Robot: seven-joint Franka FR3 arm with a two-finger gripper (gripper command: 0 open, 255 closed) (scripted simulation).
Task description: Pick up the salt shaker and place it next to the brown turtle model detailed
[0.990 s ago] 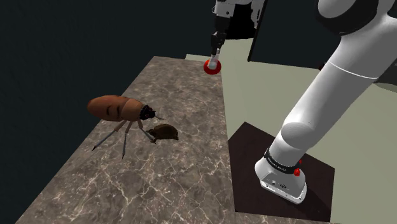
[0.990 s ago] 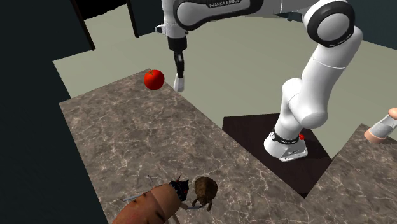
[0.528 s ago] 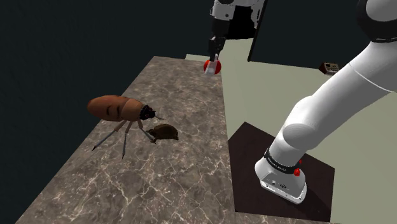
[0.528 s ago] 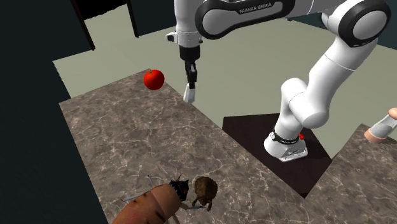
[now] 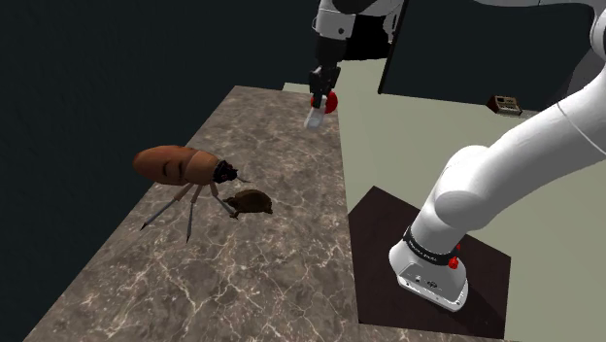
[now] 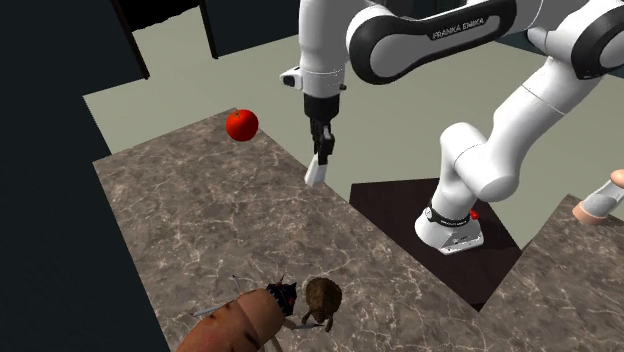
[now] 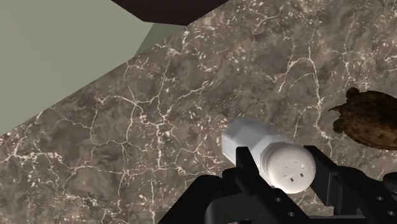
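My black gripper (image 7: pixel 280 167) is shut on a white salt shaker (image 7: pixel 264 151), whose perforated cap faces the camera. The shaker (image 6: pixel 316 171) hangs tilted below the fingers, in the air above the brown marble counter (image 6: pixel 220 230). In the shoulder view the shaker (image 5: pixel 313 119) is at the counter's far end, beside a red apple (image 5: pixel 330 99). The brown turtle model (image 5: pixel 249 203) sits mid-counter, well nearer the camera than the gripper (image 5: pixel 318 94). In the wrist view the turtle (image 7: pixel 367 118) lies beyond the shaker. In the second exterior view the turtle (image 6: pixel 322 300) is at the bottom.
A large orange-brown beetle model (image 5: pixel 183 165) stands right beside the turtle. The red apple (image 6: pixel 241 124) rests near the counter's far corner. The arm's stand (image 5: pixel 427 255) is at the counter's side. Black area lies past the counter's far long edge.
The gripper has carried the shaker away from the apple, along the counter toward the turtle, and the arm has swung with it. Apple, turtle and beetle have not moved.
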